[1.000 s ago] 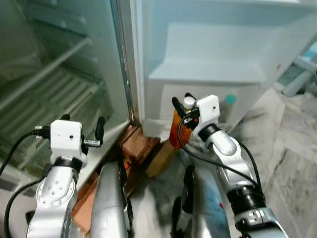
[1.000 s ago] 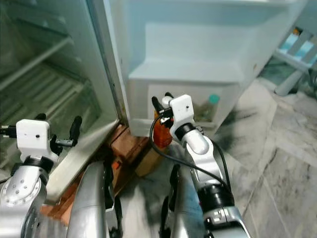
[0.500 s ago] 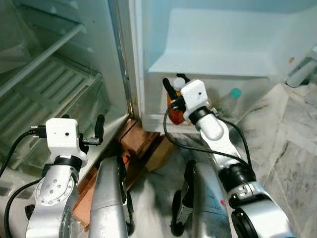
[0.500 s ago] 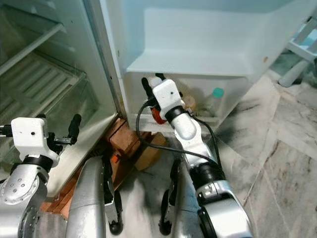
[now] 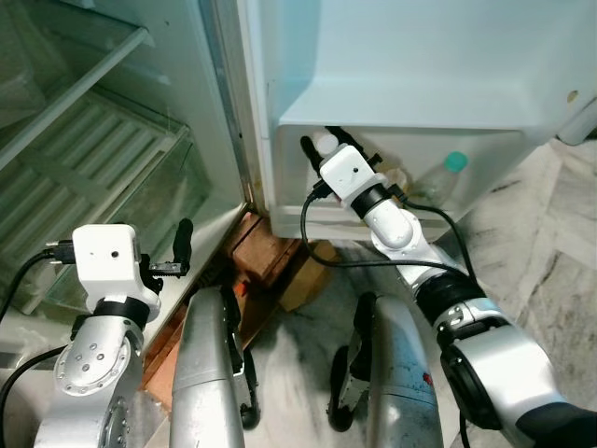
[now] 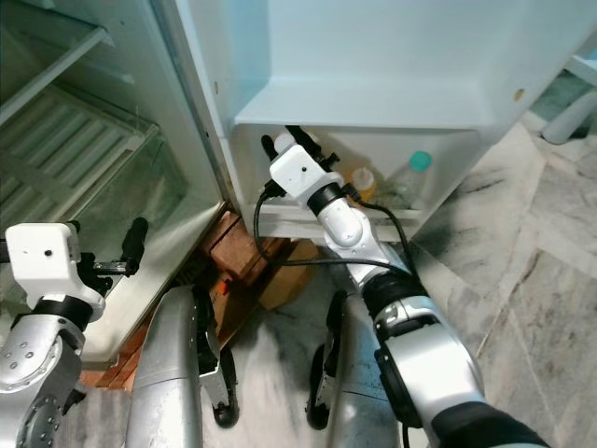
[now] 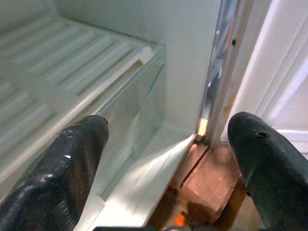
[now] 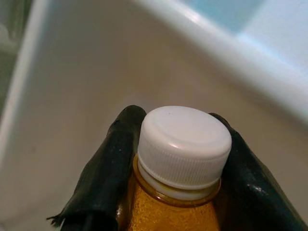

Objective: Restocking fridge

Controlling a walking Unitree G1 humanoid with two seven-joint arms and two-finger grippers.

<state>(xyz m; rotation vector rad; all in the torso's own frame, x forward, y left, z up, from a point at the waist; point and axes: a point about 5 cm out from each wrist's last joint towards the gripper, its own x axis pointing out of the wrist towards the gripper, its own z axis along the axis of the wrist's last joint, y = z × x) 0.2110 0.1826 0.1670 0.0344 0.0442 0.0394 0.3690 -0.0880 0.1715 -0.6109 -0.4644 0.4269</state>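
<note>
From my head views, my right end effector (image 5: 322, 149) reached into the white fridge door's lower bin (image 5: 485, 154), beside a clear teal-capped bottle (image 5: 440, 177). My left end effector (image 7: 163, 159) hung spread and idle. At my right wrist, fingers (image 8: 108, 168) pinched the white-capped amber bottle (image 8: 180, 159); I judged lowering it upright best before releasing.

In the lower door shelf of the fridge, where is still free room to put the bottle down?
The door shelf looks bare at its hinge end, where the right gripper holds the white-capped amber bottle. The far end is crowded by a yellow-capped bottle and a teal-capped bottle.
</note>
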